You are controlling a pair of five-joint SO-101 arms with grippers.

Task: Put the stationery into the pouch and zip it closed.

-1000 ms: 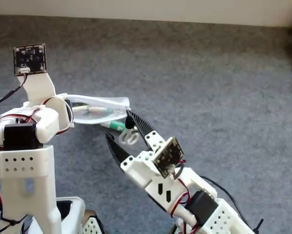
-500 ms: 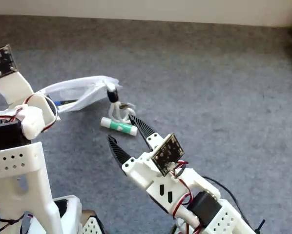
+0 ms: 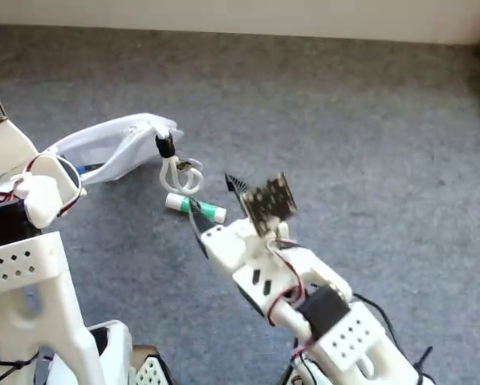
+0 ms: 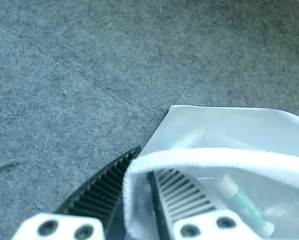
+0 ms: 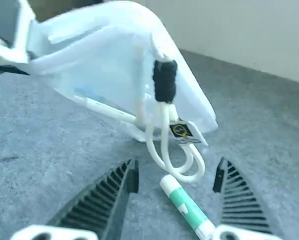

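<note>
The left gripper [image 4: 139,200] is pinching the pouch [image 3: 120,148] by its rim. The right gripper [image 5: 176,172] is gaping wide, gripping nothing — the glue stick [image 3: 194,207] is lying at the pouch's five o'clock.

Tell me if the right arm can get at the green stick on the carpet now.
Probably yes: the right gripper is open and lined up on the green stick; only the cord loop of the pouch dangles close by.

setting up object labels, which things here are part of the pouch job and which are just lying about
Part of the job:
- pouch, gripped by the left gripper
- pens inside it
- glue stick, lying under the open right gripper
- cord loop on the pouch

Just there:
- grey carpet
- pale wall behind
</note>
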